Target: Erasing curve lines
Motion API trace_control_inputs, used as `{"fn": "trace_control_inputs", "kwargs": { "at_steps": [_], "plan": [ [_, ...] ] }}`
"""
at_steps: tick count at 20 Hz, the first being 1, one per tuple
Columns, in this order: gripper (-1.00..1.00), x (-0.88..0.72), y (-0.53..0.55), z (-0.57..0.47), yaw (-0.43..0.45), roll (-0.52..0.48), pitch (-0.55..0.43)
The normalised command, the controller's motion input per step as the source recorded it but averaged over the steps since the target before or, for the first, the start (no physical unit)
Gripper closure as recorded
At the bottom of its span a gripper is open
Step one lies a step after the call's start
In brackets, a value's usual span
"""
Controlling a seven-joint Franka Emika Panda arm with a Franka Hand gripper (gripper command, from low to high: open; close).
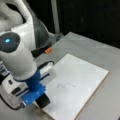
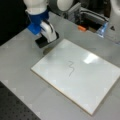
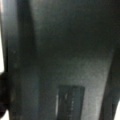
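The gripper point(image 2: 44, 40) grips a black block eraser point(image 1: 43, 100) at the white rectangular board's point(image 2: 82, 82) corner; the thin dark-grey wavy curve lines point(image 1: 65, 85) sit intact.

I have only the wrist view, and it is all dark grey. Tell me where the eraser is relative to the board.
Observer: In a front view the black eraser under the gripper sits at the corner of the white board, toward the view's top left.
Operator: Report the squiggle.
Observer: The curve lines are intact near the board's middle, apart from the eraser.
Operator: Name anything else nearby.
Observer: A small orange object lies on the grey table beyond the board.
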Motion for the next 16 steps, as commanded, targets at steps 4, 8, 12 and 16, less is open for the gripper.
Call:
{"fn": "trace_control_inputs", "kwargs": {
  "at_steps": [4,8,12,16],
  "plan": [
    [1.00,-0.18,0.59,-0.08,-0.437,0.019,-0.201],
    [1.00,-0.28,0.50,-0.19,-0.327,-0.022,-0.159],
    [1.00,-0.35,0.35,-0.23,-0.304,-0.068,-0.203],
    [1.00,-0.40,0.24,-0.19,-0.265,-0.102,-0.238]
  ]
}}
